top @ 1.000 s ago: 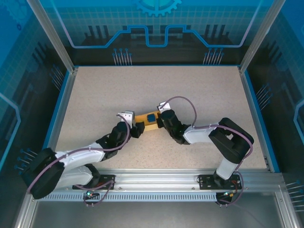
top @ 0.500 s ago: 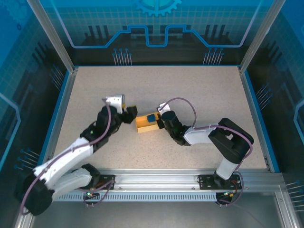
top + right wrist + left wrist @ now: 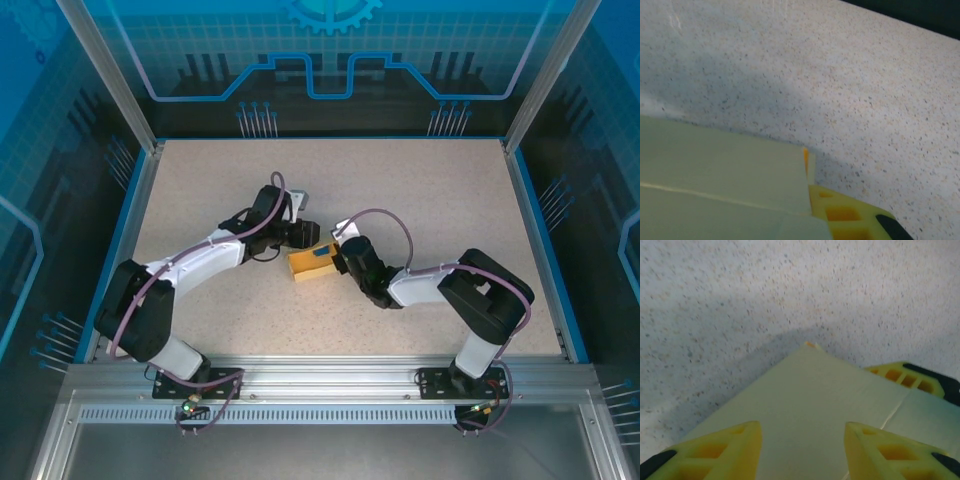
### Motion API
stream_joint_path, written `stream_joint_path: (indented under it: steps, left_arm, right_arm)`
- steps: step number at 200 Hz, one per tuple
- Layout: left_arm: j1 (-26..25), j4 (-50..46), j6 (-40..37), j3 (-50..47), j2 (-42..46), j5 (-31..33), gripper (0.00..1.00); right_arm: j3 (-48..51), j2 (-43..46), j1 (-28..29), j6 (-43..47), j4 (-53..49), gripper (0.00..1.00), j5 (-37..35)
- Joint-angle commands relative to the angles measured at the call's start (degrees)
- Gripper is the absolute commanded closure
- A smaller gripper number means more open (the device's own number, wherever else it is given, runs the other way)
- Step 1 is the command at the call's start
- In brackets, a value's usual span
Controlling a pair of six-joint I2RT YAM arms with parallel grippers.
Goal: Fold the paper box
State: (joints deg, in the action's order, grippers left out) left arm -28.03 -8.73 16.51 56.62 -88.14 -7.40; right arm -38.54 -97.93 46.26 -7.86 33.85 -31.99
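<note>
Box [image 3: 308,267] (pale yellow) beneath left gripper [image 3: 801,435], fingers [image 3: 720,450] apart; right gripper [image 3: 339,258]: at the box's right end.

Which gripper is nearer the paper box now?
Right, barely. The right gripper sits against the paper box at its right end; the left gripper is open above its far left corner.

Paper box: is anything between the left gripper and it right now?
Nothing visible. In the left wrist view the left gripper, jaws apart, is right at the bare card of the paper box. The right gripper is at the box's other end, out of that path.
</note>
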Motion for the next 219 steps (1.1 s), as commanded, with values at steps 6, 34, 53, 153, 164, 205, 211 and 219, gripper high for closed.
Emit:
stream_joint_path:
  steps: [6,34,53,153,164,205,211,219]
  left_arm:
    - [-1.37,0.36,-0.78,-2.52,-0.79,-1.21,0.52]
    - [-3.28,1.63,-0.65,-3.95,-1.9,1.92,0.52]
    - [-4.59,2.15,-0.96,-4.05,-3.29,4.25,0.51]
    - [-7.23,7.81,-0.69,-7.26,-6.08,10.03,0.5]
    - [-7.23,9.02,0.19,-7.91,-6.0,9.82,0.5]
    - [-7.23,10.83,1.65,-9.07,-5.42,9.53,0.49]
    - [-7.22,10.93,1.76,-9.16,-5.14,9.42,0.48]
    - [-7.3,10.8,1.72,-9.08,-4.66,9.52,0.47]
  right_arm:
    - [1.9,2.55,0.74,0.89,-1.55,0.81,-2.18]
    - [3.45,6.64,0.84,0.13,-4.46,0.69,-2.04]
    - [4.89,10.46,1.02,-0.69,-7.4,0.63,-1.58]
    - [2.44,28.99,-7.18,-12.47,-36.04,0.45,24.66]
    - [-0.08,25.27,-9.2,-13.67,-35.64,0.43,27.57]
    - [-8.73,10.17,-12.68,-13.7,-34.25,0.38,32.27]
    - [-9.8,8.22,-12.73,-13.51,-34.09,0.37,32.44]
    - [-11.16,5.74,-12.86,-13.32,-34.67,0.38,32.15]
